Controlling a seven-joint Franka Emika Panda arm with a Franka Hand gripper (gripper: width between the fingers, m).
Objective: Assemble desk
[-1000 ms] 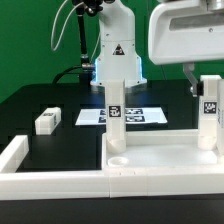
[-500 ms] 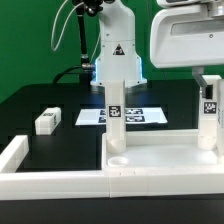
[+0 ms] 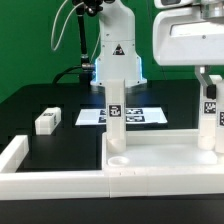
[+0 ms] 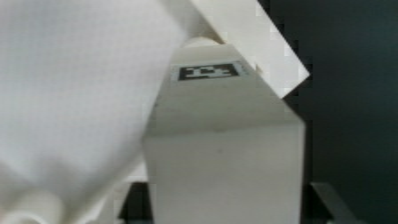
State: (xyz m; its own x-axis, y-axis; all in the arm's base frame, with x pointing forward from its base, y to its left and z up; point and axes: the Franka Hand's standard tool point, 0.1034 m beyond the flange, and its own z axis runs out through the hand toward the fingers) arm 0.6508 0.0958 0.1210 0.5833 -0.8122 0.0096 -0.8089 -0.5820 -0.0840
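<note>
The claw (image 3: 210, 76) hangs at about 2 o'clock in the exterior view, clenched on the top end of a white square-section desk leg, the held leg (image 3: 212, 125). The leg stands upright with a black-and-white tag facing the camera. Its lower end shows inside the raised rim of the tabletop panel (image 3: 160, 150) at that panel's 3 o'clock corner. Whether it is seated in the corner hole there cannot be told.

In the wrist view the held leg (image 4: 222, 150) fills the middle of the picture, with a small tag (image 4: 210, 72) on it and dark finger pads (image 4: 318, 205) pressed against its sides.

The tabletop panel lies flat on the black counter (image 3: 60, 100) at about 5 o'clock in the exterior view, rim upward. A second leg, the upright leg (image 3: 116, 115), stands on the panel's 9 o'clock side, tagged face to the camera. A loose leg (image 3: 47, 121) lies on its side on the counter near 9 o'clock, well apart from the panel.

Behind the upright leg the marker board (image 3: 140, 116) lies flat. The border wall (image 3: 55, 178) runs along 7 o'clock, touching the panel's edge. The robot base (image 3: 117, 50) stands at 12 o'clock.
</note>
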